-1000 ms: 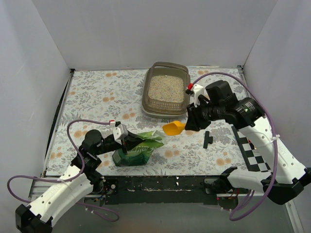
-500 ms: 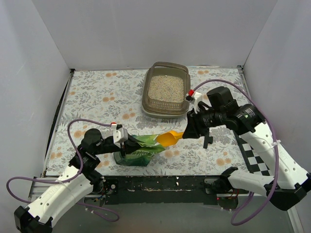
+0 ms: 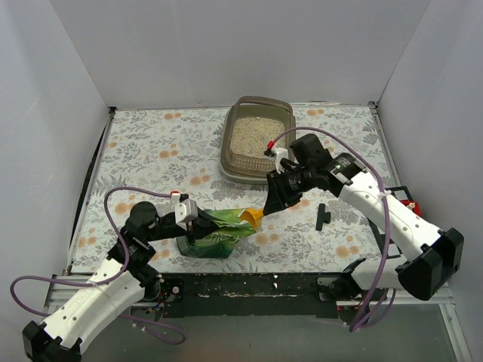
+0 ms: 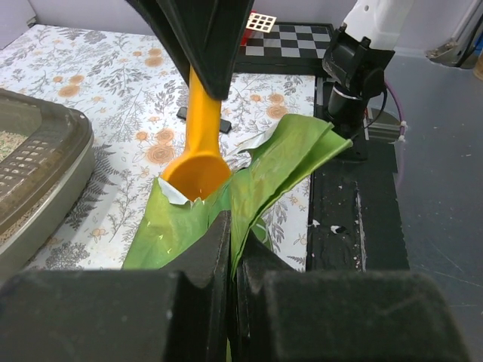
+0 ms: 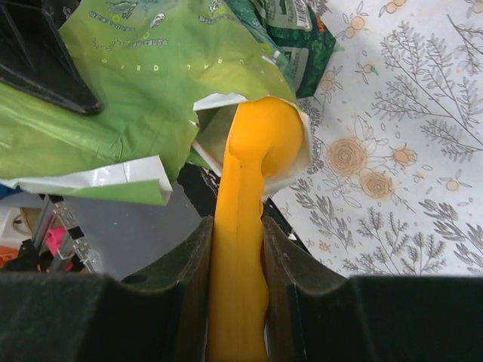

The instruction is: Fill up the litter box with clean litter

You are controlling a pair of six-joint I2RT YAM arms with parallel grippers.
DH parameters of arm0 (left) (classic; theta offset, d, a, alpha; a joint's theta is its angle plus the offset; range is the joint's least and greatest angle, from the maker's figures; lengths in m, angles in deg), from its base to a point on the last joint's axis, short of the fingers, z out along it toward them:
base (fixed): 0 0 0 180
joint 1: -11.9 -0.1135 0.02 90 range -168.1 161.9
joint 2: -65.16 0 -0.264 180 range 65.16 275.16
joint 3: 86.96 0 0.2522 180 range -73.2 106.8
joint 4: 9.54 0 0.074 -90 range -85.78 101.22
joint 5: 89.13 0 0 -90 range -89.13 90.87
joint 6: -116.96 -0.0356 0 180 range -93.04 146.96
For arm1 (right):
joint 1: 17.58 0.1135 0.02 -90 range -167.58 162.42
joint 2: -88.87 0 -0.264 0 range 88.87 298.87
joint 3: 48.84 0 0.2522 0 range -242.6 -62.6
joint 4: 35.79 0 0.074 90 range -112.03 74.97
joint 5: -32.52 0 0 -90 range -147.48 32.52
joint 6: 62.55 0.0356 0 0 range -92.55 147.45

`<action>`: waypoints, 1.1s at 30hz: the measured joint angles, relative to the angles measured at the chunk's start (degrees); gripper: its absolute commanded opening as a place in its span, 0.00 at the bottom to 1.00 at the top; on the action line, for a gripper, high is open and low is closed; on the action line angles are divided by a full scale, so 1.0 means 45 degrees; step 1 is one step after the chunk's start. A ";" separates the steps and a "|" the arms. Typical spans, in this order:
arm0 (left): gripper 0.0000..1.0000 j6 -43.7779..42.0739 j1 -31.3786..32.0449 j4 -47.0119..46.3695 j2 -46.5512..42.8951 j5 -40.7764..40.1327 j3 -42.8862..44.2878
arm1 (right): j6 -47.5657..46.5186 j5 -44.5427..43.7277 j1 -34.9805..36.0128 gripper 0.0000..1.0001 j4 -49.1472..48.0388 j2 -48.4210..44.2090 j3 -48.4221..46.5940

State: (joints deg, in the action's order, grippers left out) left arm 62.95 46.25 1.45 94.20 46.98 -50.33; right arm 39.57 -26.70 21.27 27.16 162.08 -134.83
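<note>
The litter box (image 3: 229, 151) sits at 12 o'clock on the table, close to the back wall and a little right of centre, lying flat. The clean litter (image 3: 259, 136) covers its floor in a pale, grainy layer that stays below the rim.

From the box toward 6 o'clock, the right gripper (image 3: 273, 197) hangs over the cloth. Its fingers are clamped on the handle of the yellow scoop (image 3: 252, 216), one on each side in the wrist view. The scoop slopes down toward 7 o'clock, and its bowl rests in the torn, foil-lined mouth of the green bag (image 3: 219, 230).

The bag stands at 6 o'clock near the front edge. The left gripper (image 3: 192, 222) meets it from 9 o'clock with fingers pressed together on a fold of the green film at its top.

The surface is a floral cloth (image 3: 158, 151), grey leaf sprigs with orange blossoms on white, covering the table from wall to wall. A small black piece (image 3: 323, 216) lies on it at 4 o'clock, well apart from the bag. A checkerboard (image 4: 290, 38) lies at the cloth's right edge. The black front rail (image 3: 249, 286) carries pale specks. Plain white walls (image 3: 226, 45) close the back and both sides.
</note>
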 measured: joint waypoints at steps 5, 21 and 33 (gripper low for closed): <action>0.00 0.0068 0.0000 -0.0136 0.0005 -0.0306 -0.0053 | 0.0534 -0.0340 0.0758 0.01 -0.0685 0.1112 -0.0024; 0.00 0.0107 0.0000 -0.0432 0.0019 -0.1593 -0.0384 | 0.1783 0.0121 0.1127 0.01 -0.2958 0.3361 -0.0282; 0.00 0.0170 0.0000 -0.0505 -0.0369 -0.1685 -0.0563 | 0.1753 0.0797 0.1574 0.01 -0.3215 0.4590 -0.0646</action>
State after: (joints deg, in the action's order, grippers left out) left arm 63.71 46.25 -0.82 92.54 39.40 -52.87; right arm 47.46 -23.11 28.35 12.69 182.73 -137.74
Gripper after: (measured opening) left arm 0.010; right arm 0.347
